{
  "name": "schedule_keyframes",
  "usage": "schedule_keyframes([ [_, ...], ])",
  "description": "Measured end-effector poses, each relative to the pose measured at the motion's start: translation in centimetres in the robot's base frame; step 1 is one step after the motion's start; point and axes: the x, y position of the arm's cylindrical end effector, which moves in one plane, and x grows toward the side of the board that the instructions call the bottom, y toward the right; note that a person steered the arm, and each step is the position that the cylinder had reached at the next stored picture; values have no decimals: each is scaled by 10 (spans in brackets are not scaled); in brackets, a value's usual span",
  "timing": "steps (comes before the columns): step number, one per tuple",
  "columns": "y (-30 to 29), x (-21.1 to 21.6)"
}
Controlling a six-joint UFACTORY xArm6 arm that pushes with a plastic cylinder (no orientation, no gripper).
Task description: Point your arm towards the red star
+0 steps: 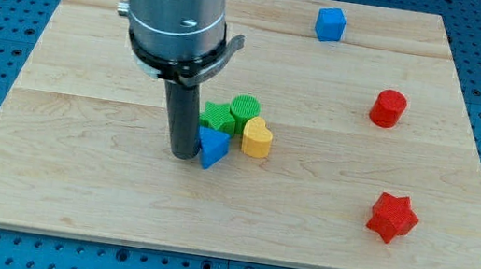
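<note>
My tip (183, 155) sits on the wooden board (77, 159), touching the left edge of the blue triangular block (213, 147). It's a bare rod, nothing to open or close, holding nothing; contact is only a side press against that blue block.

Just to the tip's right and slightly toward the view's top: green star-like block (216, 115), green cylinder (246, 110), yellow heart (257, 138), all bunched, touching or nearly so.

The target red star (392, 217) lies well apart from the tip, to the view's right and a bit toward the bottom, alone near the board's right edge. The red cylinder (388, 108) is far right and toward the top; the blue cube (330, 24) is far toward the top right.

Judgement: pointing not yet done. Going straight right would shove the blue triangle and likely the heart. Better to slip toward the view's bottom first to break contact, then sweep right along the open strip below the cluster. Stop short of the red star, don't nudge it. Don't confuse it with the red cylinder.
</note>
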Motion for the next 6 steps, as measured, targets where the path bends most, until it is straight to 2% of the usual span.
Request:
schedule_keyframes([
  [2,5,5],
  [3,34,44],
  [5,200,89],
  [6,279,92],
])
